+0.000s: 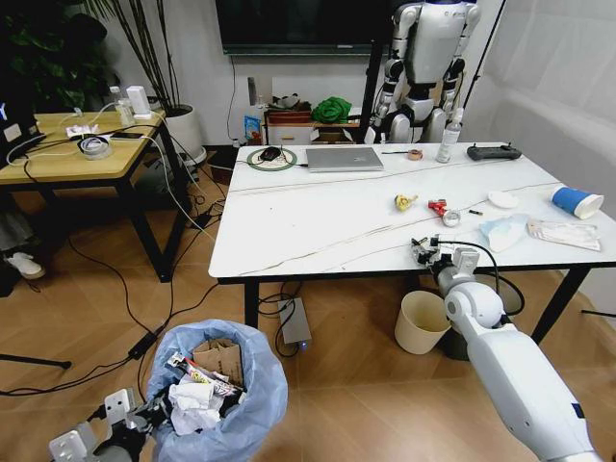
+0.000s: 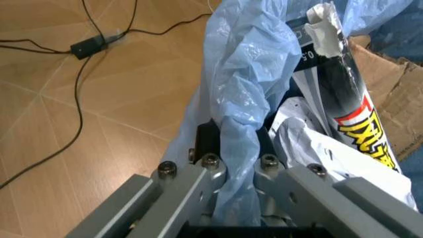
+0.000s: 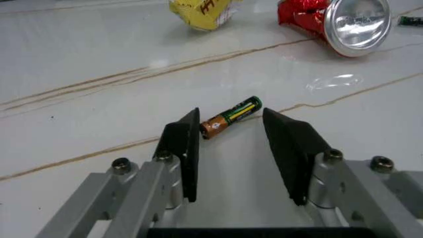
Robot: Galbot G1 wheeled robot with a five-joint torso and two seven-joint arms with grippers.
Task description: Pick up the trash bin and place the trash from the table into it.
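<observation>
Nearest the right gripper (image 3: 231,148), whose jaws stood apart and empty over the table (image 1: 318,226), lay a small rigid battery (image 3: 231,117), best pinched across its smooth barrel, while the left gripper (image 2: 235,163) clamped the bin's (image 1: 226,404) soft bag rim.

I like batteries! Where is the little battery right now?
The battery lies on the table near its front edge, between the right gripper's open fingers, with the crushed can beyond it.
</observation>
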